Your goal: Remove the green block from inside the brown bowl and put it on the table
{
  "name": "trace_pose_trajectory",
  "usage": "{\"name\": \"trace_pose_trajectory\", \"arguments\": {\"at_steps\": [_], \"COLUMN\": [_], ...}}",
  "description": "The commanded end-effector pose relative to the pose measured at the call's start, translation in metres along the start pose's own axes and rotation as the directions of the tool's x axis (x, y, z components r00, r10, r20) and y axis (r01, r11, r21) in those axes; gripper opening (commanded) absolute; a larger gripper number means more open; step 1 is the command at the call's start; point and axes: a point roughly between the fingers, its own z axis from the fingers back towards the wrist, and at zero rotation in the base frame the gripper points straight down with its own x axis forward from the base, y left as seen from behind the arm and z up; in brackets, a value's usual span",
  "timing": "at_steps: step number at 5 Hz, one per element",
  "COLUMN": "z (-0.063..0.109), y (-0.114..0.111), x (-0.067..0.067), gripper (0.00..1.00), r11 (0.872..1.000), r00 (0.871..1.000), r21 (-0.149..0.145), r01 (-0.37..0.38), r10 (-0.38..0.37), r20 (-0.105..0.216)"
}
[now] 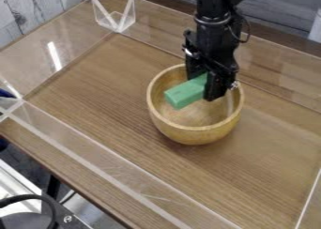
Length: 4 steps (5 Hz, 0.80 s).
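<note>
The brown bowl (pixel 196 126) sits on the table (pixel 113 101), right of centre. Inside it the green block (pixel 186 94) lies tilted, its lower left end free and its upper right end between my fingers. My black gripper (pixel 212 85) reaches straight down into the bowl and is shut on that end of the block. The bowl's far inner wall is hidden behind the gripper.
Clear acrylic walls (pixel 75 154) border the tabletop on all sides, with a clear bracket (pixel 115 14) at the back left corner. Wood-grain surface stretches left of and in front of the bowl.
</note>
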Motion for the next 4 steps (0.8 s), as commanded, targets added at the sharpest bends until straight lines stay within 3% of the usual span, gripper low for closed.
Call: {"name": "trace_pose_trajectory", "arguments": {"at_steps": [1, 4], "z": [0.0222, 0.0229], "y": [0.0040, 0.0044], "x": [0.0123, 0.0146], "gripper": [0.00, 0.00], "r11": [0.999, 0.999], "r00": [0.997, 0.997], "r21": [0.040, 0.044], "r01": [0.006, 0.002], "r10": [-0.009, -0.006], "r20": [0.075, 0.081]}}
